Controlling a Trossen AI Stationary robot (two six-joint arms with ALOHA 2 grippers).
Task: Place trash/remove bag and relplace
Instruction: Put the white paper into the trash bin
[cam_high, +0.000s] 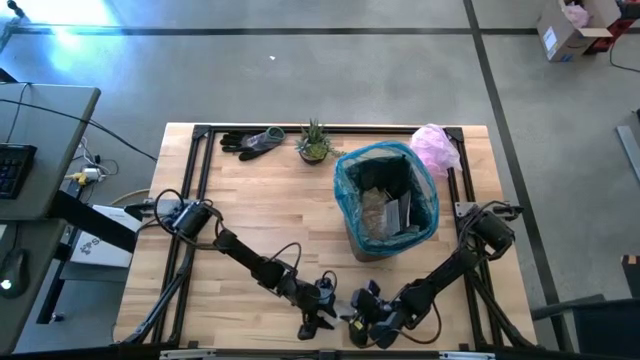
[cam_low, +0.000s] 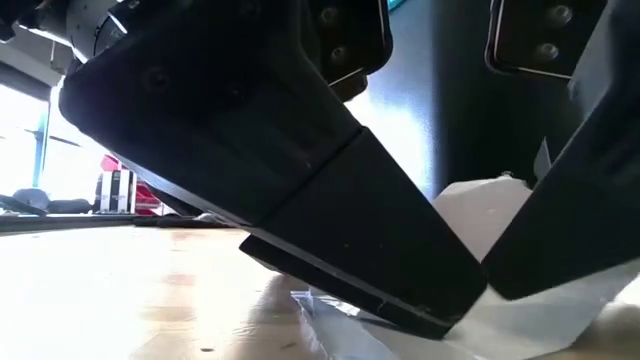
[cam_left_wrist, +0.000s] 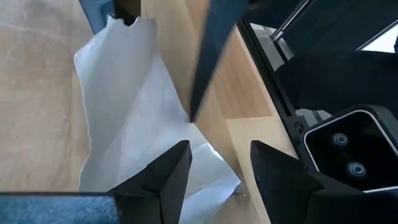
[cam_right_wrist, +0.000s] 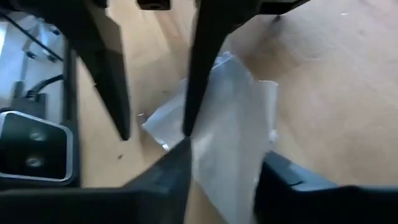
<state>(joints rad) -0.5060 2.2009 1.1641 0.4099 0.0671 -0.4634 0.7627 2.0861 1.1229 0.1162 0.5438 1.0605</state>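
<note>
A white paper scrap (cam_left_wrist: 130, 124) of the trash lies on the wooden table near its front edge, between my two grippers; it also shows as a crumpled white shape (cam_low: 500, 215). My left gripper (cam_left_wrist: 214, 180) is open, low over one corner of the scrap. My right gripper (cam_right_wrist: 224, 186) faces it from the other side, open, with the scrap (cam_right_wrist: 230, 124) filling the gap between its fingers. The teal bag (cam_high: 345, 175) lines a bin farther back, and more trash (cam_high: 385, 215) lies inside it. My left gripper has one finger (cam_left_wrist: 165, 183) over the scrap's corner (cam_left_wrist: 211, 174), slanting down from the table's left; I cannot tell whether it touches the paper. My right gripper straddles the scrap's other end (cam_right_wrist: 239, 149), slanting down from the right; I cannot tell whether its fingers touch it.
Dark gloves (cam_high: 250, 140) and a small green plant (cam_high: 315, 143) sit at the table's far edge. A pale pink bag (cam_high: 435, 148) lies behind the bin at the far right. The black frame rail (cam_left_wrist: 267, 68) runs along the front edge, close to both grippers.
</note>
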